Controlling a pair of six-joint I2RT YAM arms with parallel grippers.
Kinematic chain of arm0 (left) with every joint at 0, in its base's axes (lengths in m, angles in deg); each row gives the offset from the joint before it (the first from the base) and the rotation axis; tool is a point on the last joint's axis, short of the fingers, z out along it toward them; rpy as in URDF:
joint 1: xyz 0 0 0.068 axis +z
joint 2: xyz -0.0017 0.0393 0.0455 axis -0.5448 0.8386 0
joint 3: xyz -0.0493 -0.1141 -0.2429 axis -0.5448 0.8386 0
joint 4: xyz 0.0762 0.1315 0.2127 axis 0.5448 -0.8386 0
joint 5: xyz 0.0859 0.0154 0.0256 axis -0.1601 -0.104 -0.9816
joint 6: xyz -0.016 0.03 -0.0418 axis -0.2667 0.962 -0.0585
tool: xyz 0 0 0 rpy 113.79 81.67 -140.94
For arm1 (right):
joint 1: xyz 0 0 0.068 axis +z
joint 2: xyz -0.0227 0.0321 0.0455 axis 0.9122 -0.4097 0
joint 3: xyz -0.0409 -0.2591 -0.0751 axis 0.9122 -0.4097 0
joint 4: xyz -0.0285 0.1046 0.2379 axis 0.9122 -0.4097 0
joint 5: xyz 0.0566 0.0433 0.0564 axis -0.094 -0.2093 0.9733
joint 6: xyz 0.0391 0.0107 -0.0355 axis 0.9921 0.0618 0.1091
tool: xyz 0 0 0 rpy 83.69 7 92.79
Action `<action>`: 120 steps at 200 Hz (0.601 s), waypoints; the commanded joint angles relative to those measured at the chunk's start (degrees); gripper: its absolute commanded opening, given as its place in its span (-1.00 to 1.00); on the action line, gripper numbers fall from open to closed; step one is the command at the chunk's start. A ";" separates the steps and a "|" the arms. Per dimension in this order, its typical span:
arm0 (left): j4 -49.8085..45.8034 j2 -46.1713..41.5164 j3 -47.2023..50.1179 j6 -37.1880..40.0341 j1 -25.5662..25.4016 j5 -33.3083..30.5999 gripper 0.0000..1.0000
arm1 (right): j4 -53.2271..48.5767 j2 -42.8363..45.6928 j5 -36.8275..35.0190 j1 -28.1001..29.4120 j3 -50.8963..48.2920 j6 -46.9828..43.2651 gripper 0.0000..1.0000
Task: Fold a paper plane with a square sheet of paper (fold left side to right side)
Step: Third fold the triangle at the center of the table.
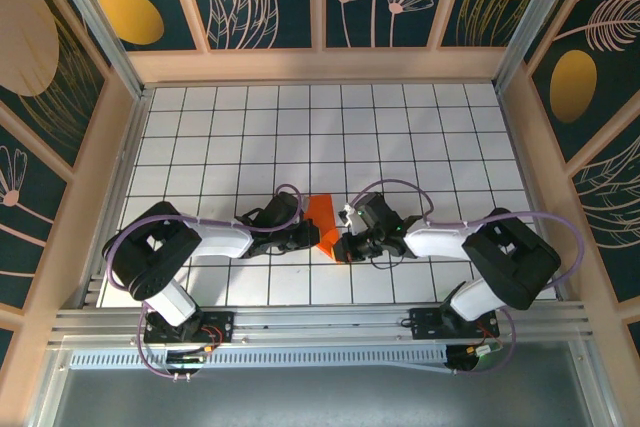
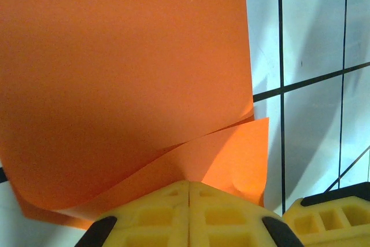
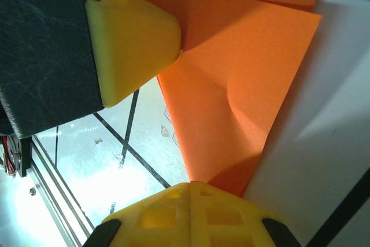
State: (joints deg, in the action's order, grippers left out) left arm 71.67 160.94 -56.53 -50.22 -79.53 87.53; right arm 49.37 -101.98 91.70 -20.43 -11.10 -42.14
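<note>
The white gridded table [image 1: 250,117] carries everything, with the left arm [image 1: 170,247] and right arm [image 1: 500,247] bent inward so that their tips meet close to the near edge, about midway between the left and right edges. Between them is the orange paper [image 1: 323,219], a small angular shape partly raised off the surface. The left gripper [image 1: 300,237] and the right gripper [image 1: 348,242] each pinch it from their own side, jaws closed on it. Judging by that, the task is partway: the sheet is already doubled over, but nothing like a pointed dart with wings shows, so most of the folding looks left to do. From above, the layers cannot be told apart. The left wrist camera shows two layers of paper [image 2: 127,73], the upper one bowed and not pressed flat, both running into the closed left gripper [image 2: 189,192]. The right wrist camera shows a corner of paper [image 3: 243,85] held in the closed right gripper [image 3: 191,192], with the left gripper [image 3: 133,44] just beside it.
</note>
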 commanded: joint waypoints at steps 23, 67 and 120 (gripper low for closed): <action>-3.92 2.23 0.12 0.12 -0.32 -2.15 -0.86 | -0.27 -1.25 0.50 0.76 -0.63 0.52 -1.00; -3.92 2.31 0.12 0.17 -0.32 -2.17 -0.86 | -0.83 -1.91 0.08 0.84 -0.58 0.43 -1.00; -4.13 0.70 -1.09 0.39 -0.32 -1.78 -0.81 | -3.71 -3.50 -1.97 0.77 -0.41 0.77 -1.00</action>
State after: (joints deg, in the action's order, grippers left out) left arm 71.49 161.04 -56.77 -50.20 -79.53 87.53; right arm 49.59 -103.59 91.67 -20.28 -11.10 -42.12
